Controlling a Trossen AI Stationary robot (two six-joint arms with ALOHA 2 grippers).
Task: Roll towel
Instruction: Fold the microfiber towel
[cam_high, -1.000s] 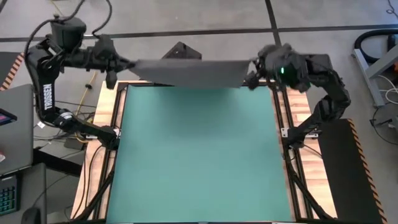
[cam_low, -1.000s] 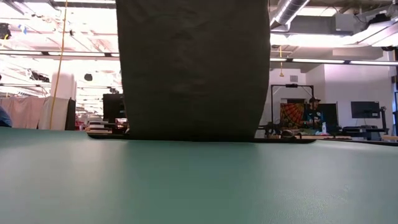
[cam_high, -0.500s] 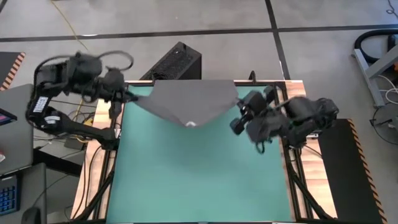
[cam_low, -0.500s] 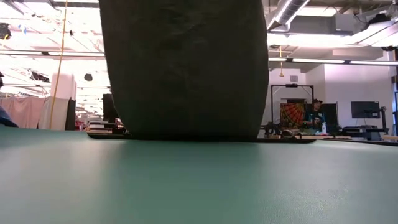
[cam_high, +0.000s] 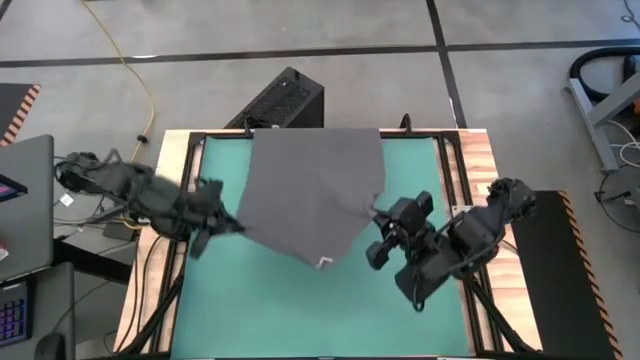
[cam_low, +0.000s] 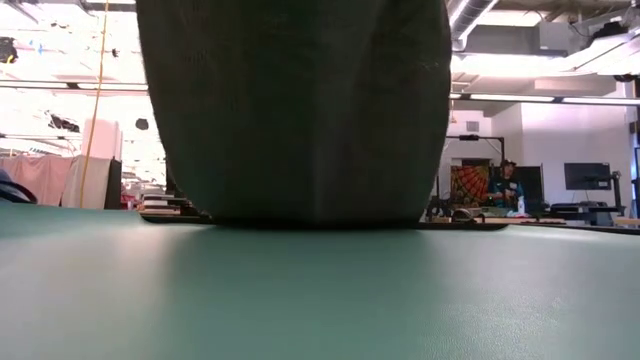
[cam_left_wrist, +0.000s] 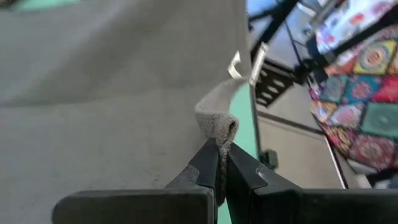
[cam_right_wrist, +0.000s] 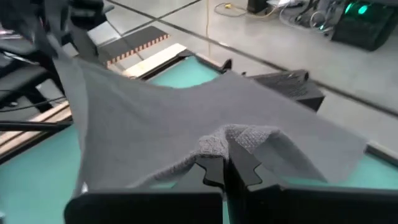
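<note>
The dark grey towel (cam_high: 310, 190) stretches from the far edge of the green mat (cam_high: 260, 310) toward the middle. Its far end hangs over the table's far edge. Its near edge is held up and sags between the grippers, with a small white tag (cam_high: 323, 263) at the lowest point. My left gripper (cam_high: 228, 224) is shut on the near left corner. My right gripper (cam_high: 380, 215) is shut on the near right corner. In the low view the towel (cam_low: 295, 110) fills the middle and hides both grippers. My left gripper pinches the towel's near left corner (cam_left_wrist: 217, 127) between its two fingers, the cloth bunched into a small fold. The fingers come from the table's left, slanting down. The corner is lifted clear of the mat. My right gripper pinches the near right corner (cam_right_wrist: 239, 138) between its two fingers, the cloth crumpled there. The fingers come from the table's right, slanting down. The corner is held above the mat and the edge toward the other gripper hangs slack.
A black box (cam_high: 285, 100) stands on the floor just beyond the far edge. Wooden strips and black rails (cam_high: 455, 190) frame the mat on both sides. A laptop (cam_high: 20, 200) sits at the left. Bare green mat lies toward the near edge.
Both grippers have gone from the far edge toward the near edge and down, staying shut on the corners. The towel, which hung taut between them, now has its far end hanging over the table's far edge. Its held edge has gone slack and sags in the middle.
</note>
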